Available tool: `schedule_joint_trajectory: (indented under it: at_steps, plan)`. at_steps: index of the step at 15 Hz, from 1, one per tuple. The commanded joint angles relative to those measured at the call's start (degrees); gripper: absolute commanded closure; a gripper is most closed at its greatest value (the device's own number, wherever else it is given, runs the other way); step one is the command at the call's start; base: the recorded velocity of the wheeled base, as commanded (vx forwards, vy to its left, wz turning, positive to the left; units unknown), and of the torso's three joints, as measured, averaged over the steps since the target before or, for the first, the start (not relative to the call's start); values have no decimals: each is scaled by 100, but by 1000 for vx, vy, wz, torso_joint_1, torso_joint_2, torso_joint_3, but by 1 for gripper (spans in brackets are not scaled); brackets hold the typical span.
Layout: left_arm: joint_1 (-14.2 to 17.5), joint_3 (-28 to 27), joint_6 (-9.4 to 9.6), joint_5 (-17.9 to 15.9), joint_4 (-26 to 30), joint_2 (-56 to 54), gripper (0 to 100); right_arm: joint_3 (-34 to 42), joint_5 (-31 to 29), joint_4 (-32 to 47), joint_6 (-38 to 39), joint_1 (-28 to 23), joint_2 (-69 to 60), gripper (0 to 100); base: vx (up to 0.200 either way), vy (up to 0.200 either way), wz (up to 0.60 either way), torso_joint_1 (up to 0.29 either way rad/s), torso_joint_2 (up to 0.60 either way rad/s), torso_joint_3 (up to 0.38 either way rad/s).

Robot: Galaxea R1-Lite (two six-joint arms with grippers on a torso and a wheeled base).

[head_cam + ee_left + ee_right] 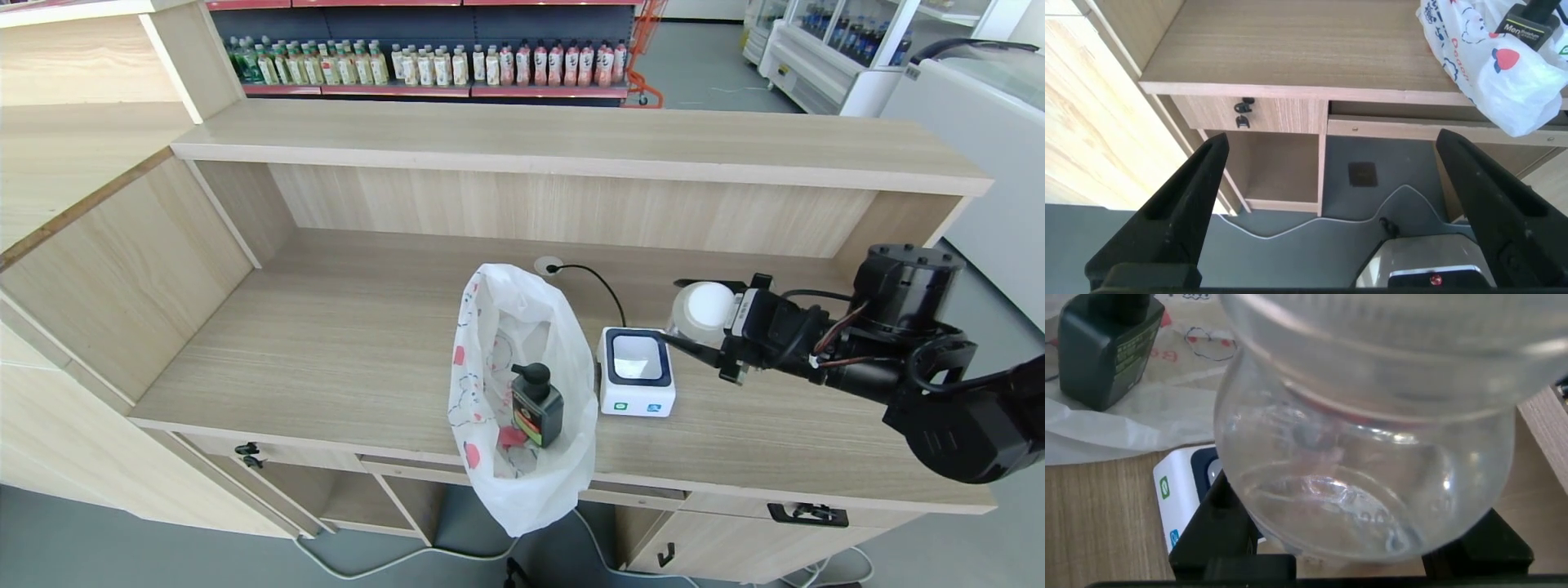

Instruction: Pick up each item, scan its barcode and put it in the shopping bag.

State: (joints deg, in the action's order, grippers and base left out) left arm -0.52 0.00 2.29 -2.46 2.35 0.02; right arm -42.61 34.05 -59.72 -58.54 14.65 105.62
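Jar: the right gripper (704, 317) is holding a clear round jar (707, 307) tight between its fingers; the jar is hanging over the wooden counter (326, 343), just beside the scanner (636, 371)
Scanner: the white box is sitting between the jar and the shopping bag (522, 498); a black cable (604, 290) is running from it to a hole at the back
Shopping bag: it is lying open, drooping over the counter's front edge; a black pump bottle (536, 404) is standing inside
Left gripper (1335, 208): it is held above counter height in front of the counter; its fingers are spreading wide, holding nothing
Behind: drink bottles (424, 65) are lining a shop shelf
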Motion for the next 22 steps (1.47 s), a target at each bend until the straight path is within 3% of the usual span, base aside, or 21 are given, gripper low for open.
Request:
schedule_joint_trajectory:
  at_steps: [1,22]
  plan:
    - [0,0,-1,0,2,-2,0,-28,49,-4,-105,2,55,100,0,0,0,0,0,0]
    - [0,0,-9,0,2,-2,0,-573,717,-75,-650,2,714,100,0,0,0,0,0,0]
